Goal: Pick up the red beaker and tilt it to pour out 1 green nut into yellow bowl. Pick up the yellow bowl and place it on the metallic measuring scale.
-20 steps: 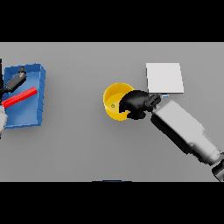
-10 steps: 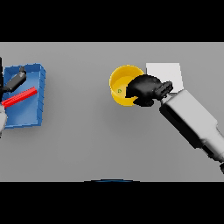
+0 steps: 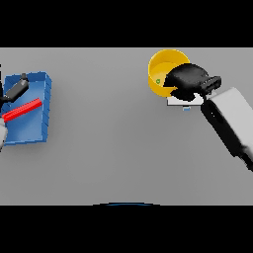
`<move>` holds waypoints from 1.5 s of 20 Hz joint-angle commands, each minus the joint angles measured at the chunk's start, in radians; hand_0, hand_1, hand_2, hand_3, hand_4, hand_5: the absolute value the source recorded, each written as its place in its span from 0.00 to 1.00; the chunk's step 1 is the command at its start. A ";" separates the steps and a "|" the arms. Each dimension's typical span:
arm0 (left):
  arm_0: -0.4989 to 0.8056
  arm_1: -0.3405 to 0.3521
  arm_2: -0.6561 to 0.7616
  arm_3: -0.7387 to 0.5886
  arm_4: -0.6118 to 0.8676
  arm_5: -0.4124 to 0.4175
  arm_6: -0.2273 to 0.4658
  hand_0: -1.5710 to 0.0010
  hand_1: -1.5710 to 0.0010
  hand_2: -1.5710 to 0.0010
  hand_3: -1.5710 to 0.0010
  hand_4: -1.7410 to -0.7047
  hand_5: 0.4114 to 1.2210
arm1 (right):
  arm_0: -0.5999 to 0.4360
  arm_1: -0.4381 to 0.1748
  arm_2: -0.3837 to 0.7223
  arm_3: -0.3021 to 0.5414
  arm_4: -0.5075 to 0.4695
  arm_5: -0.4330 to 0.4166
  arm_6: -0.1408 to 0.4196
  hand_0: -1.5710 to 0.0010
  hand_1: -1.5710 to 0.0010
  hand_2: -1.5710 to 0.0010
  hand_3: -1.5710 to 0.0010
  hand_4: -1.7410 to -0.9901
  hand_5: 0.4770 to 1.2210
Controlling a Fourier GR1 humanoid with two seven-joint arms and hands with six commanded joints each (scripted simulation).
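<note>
While its fingers curl round the near rim of the yellow bowl [image 3: 163, 66], the right hand [image 3: 188, 79] holds the bowl over the metallic measuring scale [image 3: 184, 101], whose pale plate shows just under the hand. A green nut [image 3: 158, 81] lies inside the bowl, just left of the fingers. Far to the left, the left hand [image 3: 16, 89] shows at the edge over a blue tray [image 3: 44, 94], touching the red beaker [image 3: 22, 109]; its fingers cannot be made out.
</note>
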 commanded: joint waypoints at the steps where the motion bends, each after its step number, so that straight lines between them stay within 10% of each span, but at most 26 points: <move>1: 0.002 -0.004 -0.001 0.000 0.001 0.001 0.006 1.00 1.00 1.00 1.00 0.96 0.36 | -0.004 -0.006 -0.009 0.029 0.001 -0.015 -0.013 0.00 0.00 0.02 0.24 0.00 1.00; 21: -0.003 0.005 0.004 0.021 -0.004 -0.004 -0.008 1.00 1.00 1.00 1.00 0.98 0.32 | -0.028 0.030 -0.080 0.459 0.028 -0.248 -0.143 0.04 0.00 0.15 0.07 0.00 1.00; 25: -0.008 -0.002 -0.002 0.031 -0.008 -0.004 -0.001 1.00 1.00 1.00 1.00 0.98 0.32 | -0.025 0.035 -0.087 0.447 0.015 -0.238 -0.117 0.05 0.06 0.08 0.30 0.01 1.00; 30: -0.004 -0.004 -0.006 0.010 -0.007 -0.005 -0.002 1.00 1.00 1.00 1.00 0.99 0.31 | -0.030 0.026 -0.061 0.433 0.040 -0.206 -0.104 0.60 0.64 0.58 0.58 0.20 0.69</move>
